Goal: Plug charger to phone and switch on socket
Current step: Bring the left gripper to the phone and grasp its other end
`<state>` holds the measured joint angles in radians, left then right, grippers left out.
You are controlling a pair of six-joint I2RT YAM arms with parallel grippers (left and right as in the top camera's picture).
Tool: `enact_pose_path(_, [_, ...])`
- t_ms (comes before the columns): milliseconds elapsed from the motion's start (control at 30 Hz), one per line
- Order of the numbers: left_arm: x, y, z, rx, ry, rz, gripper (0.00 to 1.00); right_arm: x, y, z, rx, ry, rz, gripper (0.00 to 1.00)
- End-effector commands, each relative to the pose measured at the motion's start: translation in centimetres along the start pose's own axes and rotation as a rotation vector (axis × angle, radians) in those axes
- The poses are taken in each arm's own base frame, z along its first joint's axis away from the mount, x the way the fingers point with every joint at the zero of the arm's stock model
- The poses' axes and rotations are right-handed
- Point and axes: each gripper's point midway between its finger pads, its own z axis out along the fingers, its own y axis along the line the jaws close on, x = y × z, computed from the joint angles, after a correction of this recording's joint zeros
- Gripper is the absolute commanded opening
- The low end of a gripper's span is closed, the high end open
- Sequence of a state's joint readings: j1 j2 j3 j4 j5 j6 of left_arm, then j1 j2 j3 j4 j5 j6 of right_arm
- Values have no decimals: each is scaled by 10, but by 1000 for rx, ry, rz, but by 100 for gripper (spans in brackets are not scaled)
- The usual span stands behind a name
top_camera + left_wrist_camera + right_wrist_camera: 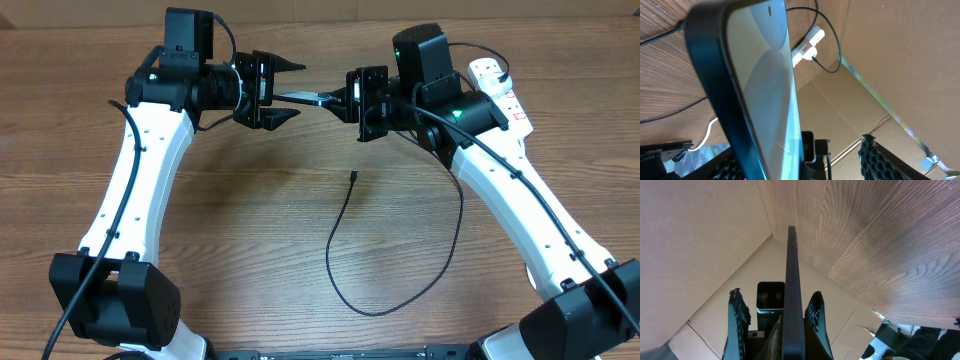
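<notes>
Right gripper (350, 98) is clamped on the slim dark-framed smartphone with pale blue screen (312, 97), held on edge at far centre. Left gripper (297, 90) has its jaws apart, straddling the phone's left end (contact: can't tell). Long thin black charger cable (345, 230) lies loose on the wooden table (250, 220), connector tip near centre, apart from the phone. White oblong power strip (495, 80) sits far right, partly behind the right arm.

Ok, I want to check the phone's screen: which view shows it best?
Left wrist: the phone fills the frame, screen toward the camera. Right wrist shows only its thin edge; overhead, just a small sliver.
</notes>
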<state>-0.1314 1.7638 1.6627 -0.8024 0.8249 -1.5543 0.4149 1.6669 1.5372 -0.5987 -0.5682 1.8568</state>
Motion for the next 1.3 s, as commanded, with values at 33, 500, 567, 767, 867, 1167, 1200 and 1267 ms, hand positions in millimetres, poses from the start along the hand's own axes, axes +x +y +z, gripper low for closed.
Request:
enact_pose_path(33, [-1, 1, 2, -4, -13, -13, 66, 30, 22, -22, -76, 47, -16, 4])
enact_pose_path(500, [-1, 1, 3, -3, -13, -13, 54, 37, 18, -18, -64, 60, -26, 4])
enact_pose_path(567, [-1, 1, 3, -3, -13, -13, 51, 38, 18, -17, -63, 62, -28, 4])
enact_pose_path(767, [-1, 1, 3, -3, -13, -13, 50, 38, 17, -17, -62, 62, -27, 4])
enact_pose_path(867, [-2, 1, 3, -3, -17, -12, 49, 38, 17, -17, -62, 62, -27, 4])
enact_pose_path(1167, [-2, 1, 3, -4, -17, -13, 48, 38, 18, -17, -63, 62, -28, 5])
enact_pose_path(1200, [-2, 1, 3, -3, -17, -12, 48, 38, 18, -17, -63, 62, -28, 5])
enact_pose_path(1267, [-2, 1, 3, -3, -17, -12, 48, 38, 18, -17, -63, 62, -28, 5])
